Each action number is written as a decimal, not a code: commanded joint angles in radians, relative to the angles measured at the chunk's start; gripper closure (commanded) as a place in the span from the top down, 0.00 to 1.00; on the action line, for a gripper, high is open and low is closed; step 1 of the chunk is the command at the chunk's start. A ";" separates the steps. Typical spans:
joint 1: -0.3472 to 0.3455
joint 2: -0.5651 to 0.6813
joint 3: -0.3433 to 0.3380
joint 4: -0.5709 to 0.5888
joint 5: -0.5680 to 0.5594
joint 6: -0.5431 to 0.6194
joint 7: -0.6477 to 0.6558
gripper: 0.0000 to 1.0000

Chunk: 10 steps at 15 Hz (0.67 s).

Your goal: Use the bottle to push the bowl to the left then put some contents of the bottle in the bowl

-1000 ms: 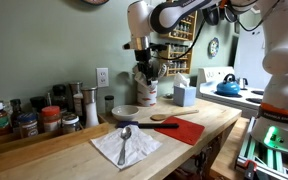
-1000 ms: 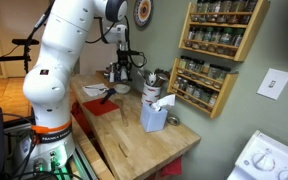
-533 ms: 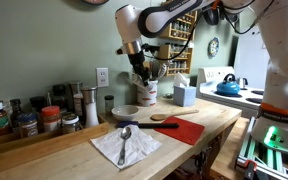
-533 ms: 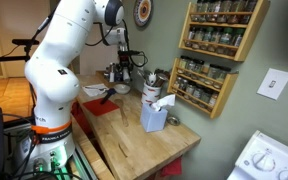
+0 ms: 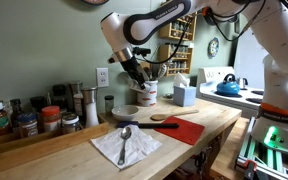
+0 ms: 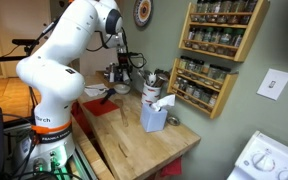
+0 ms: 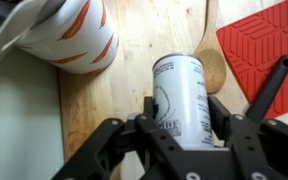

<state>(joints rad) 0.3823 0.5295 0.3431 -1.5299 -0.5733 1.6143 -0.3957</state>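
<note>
A wooden table (image 5: 64, 145) is seen against a pale green wall. At its left end dark spice jars (image 5: 24, 120) are lined up, followed by a slim white mill (image 5: 91, 108), with a wall outlet (image 5: 102, 77) above it. The bowl (image 5: 127, 112) is set on the table just beside the mill. A cloth napkin (image 5: 124, 150) with a metal spoon (image 5: 125, 140) laid on it lies nearer the front edge. Behind the bowl a white crock with orange stripes (image 5: 146, 95) is placed. Further right a wooden spoon (image 5: 166, 118), a red mat (image 5: 184, 130) and a blue box (image 5: 184, 95) are found, and a blue kettle (image 5: 227, 88) is seen at the far right. A spice rack (image 6: 219, 40) is hung on the wall. The gripper (image 7: 180, 118) is held above the table, between crock and wooden spoon in the wrist view. It is clamped on the bottle (image 7: 179, 85), whose sides are pressed by both fingers (image 7: 220, 118). The bottle is carried clear of the table, above and apart from the bowl.
</note>
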 commanded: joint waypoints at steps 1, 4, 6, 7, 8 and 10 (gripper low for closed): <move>0.073 0.078 -0.044 0.113 -0.043 -0.095 -0.044 0.31; 0.108 0.119 -0.060 0.168 -0.087 -0.148 -0.068 0.31; 0.089 0.092 -0.050 0.125 -0.068 -0.107 -0.049 0.56; 0.095 0.102 -0.052 0.139 -0.077 -0.117 -0.053 0.56; 0.100 0.108 -0.053 0.149 -0.080 -0.122 -0.056 0.56; 0.102 0.112 -0.055 0.156 -0.082 -0.125 -0.059 0.56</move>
<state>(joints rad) 0.4778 0.6381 0.2950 -1.3813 -0.6584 1.4922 -0.4519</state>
